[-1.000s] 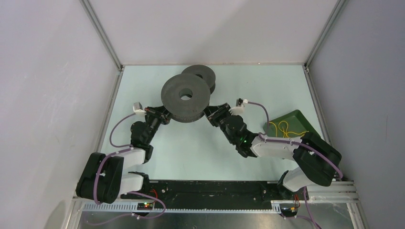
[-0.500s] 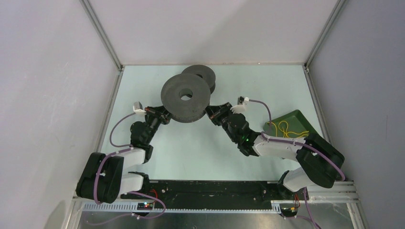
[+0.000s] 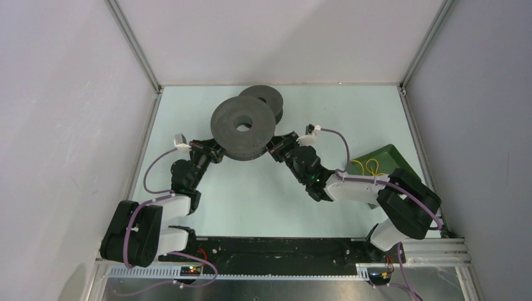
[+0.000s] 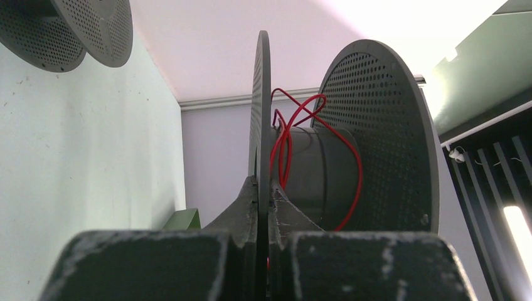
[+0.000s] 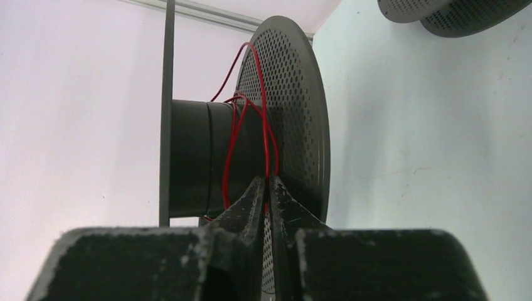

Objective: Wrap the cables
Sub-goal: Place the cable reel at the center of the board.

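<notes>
A dark grey spool [image 3: 243,127] is held off the table between my two grippers. My left gripper [image 3: 216,150] is shut on the spool's lower flange [image 4: 260,119], its fingers pinching the thin disc edge. The red cable [image 4: 285,135] is looped loosely round the spool's core [image 5: 201,157]. My right gripper [image 3: 274,149] is shut on a strand of the red cable [image 5: 268,144] beside the perforated lower flange [image 5: 295,106]. The yellow cable [image 3: 369,168] lies tangled in the green tray [image 3: 389,157] at the right.
A second dark grey spool [image 3: 263,99] stands behind the held one, also seen in the left wrist view [image 4: 69,28] and the right wrist view [image 5: 452,15]. White walls close in the table on three sides.
My right arm has moved slightly left and forward. The spool has shifted slightly. My left arm has stayed still.
</notes>
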